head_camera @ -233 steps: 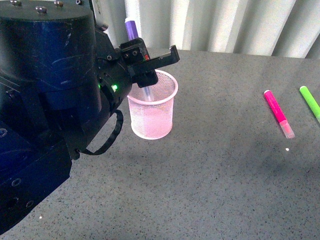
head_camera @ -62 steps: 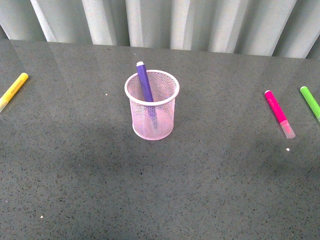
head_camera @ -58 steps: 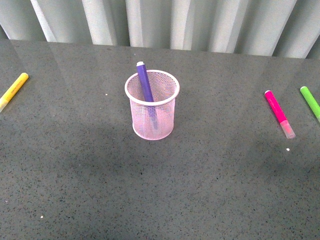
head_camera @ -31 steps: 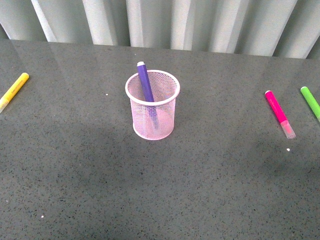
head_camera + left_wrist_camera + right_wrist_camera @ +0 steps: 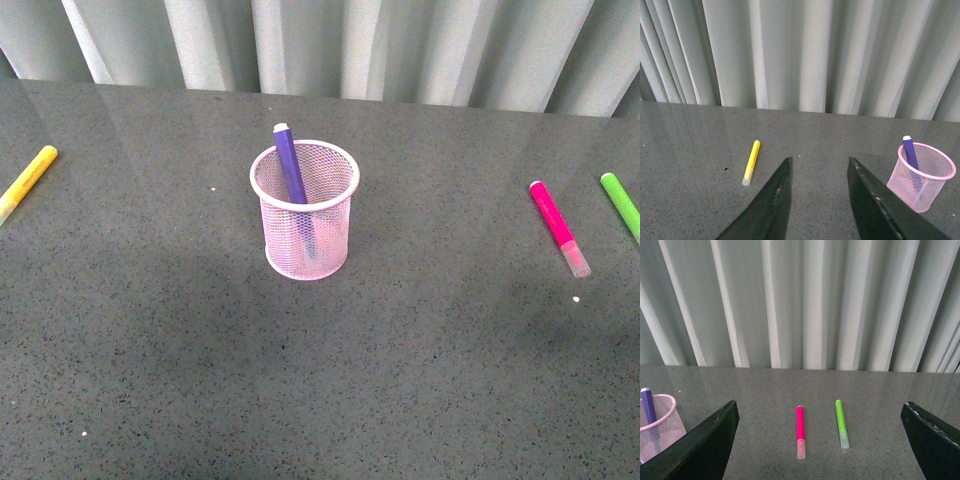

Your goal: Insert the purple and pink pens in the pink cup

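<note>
Pink pen (image 5: 559,228) — magenta marker with a pale translucent cap, lying flat on the table (image 5: 400,350) on the robot's right side, well apart from the pink cup (image 5: 325,240) and not yet in it. Its long axis runs roughly away from the robot with a slight slant, cap end nearer the robot. Green marker (image 5: 621,205): beside the pink pen, further right, near but not touching, about parallel; no part in the task. Purple pen (image 5: 290,163): standing in the pink cup, leaning on the rim, upper end above it; that half of the task is judged done. Pink cup: upright, near the middle of the table. Yellow marker (image 5: 27,180): far left, flat on the table. Right gripper (image 5: 820,406): jaws spread wide, holding nothing; in the right wrist view the pink pen lies ahead of it, within the span of the jaws, its length pointing almost straight away, cap toward the gripper. Left gripper (image 5: 820,160): jaws apart, empty, facing the bare table between the yellow marker and the cup. Neither arm shows in the front view. Judgement — the right arm is the nearer, so the pick likely falls to it; the jaws would close across the barrel, and the green marker alongside leaves little room on that side.
</note>
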`<act>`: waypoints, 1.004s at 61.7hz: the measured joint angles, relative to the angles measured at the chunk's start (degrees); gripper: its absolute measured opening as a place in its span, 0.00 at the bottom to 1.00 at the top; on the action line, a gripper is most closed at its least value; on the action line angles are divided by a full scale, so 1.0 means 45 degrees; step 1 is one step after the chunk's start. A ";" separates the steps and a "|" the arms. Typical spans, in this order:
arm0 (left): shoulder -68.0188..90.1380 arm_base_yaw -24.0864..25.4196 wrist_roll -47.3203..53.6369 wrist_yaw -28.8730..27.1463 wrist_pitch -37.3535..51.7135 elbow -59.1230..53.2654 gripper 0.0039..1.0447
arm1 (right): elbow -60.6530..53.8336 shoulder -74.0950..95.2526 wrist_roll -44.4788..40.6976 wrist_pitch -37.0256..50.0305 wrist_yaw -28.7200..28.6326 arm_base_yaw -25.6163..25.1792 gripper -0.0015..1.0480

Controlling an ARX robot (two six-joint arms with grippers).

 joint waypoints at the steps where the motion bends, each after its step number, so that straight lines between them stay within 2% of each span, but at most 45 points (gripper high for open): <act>1: 0.0000 0.0000 0.0000 0.0000 0.0000 0.0000 0.36 | 0.0000 0.0000 0.0000 0.0000 0.0000 0.0000 0.93; 2: 0.0000 0.0000 0.0000 0.0000 0.0000 0.0000 0.40 | 0.0000 0.0005 0.0000 -0.0005 0.0019 0.0005 0.93; 4: 0.0000 0.0000 0.0000 0.0000 0.0000 0.0000 0.45 | 0.0165 0.0277 0.0160 -0.0563 0.0879 0.0243 0.93; 7: 0.0000 0.0000 0.0000 -0.0005 0.0000 0.0000 0.55 | 0.1059 0.1812 0.0301 -0.2560 0.3225 0.0515 0.93; 9: 0.0000 0.0000 0.0000 -0.0029 0.0000 0.0000 0.61 | 0.1399 0.2788 0.0238 -0.2919 0.3813 0.0277 0.93; 11: -0.0010 0.0000 0.0000 0.0005 0.0000 0.0005 0.66 | 0.1627 0.3667 0.0102 -0.2793 0.3842 -0.0063 0.93; 15: -0.0005 0.0000 0.0005 0.0000 0.0000 0.0000 0.78 | 0.2254 0.5518 -0.0087 -0.2127 0.2982 -0.0879 0.93; 21: -0.0010 0.0000 0.0000 0.0000 0.0000 0.0000 0.93 | 0.3215 0.7660 -0.0563 -0.1180 0.1948 -0.1379 0.93; 23: -0.0010 0.0000 0.0019 0.0000 0.0000 0.0005 0.96 | 0.3555 0.8374 -0.0695 -0.0991 0.1617 -0.1472 0.93; 35: -0.0010 0.0000 0.0034 0.0000 0.0000 0.0000 0.94 | 0.6285 1.3707 -0.0408 -0.0627 0.0641 -0.1501 0.93; 62: -0.0010 0.0000 0.0034 -0.0005 0.0000 0.0000 0.94 | 1.0292 2.0342 0.1719 -0.0724 0.0908 -0.1035 0.93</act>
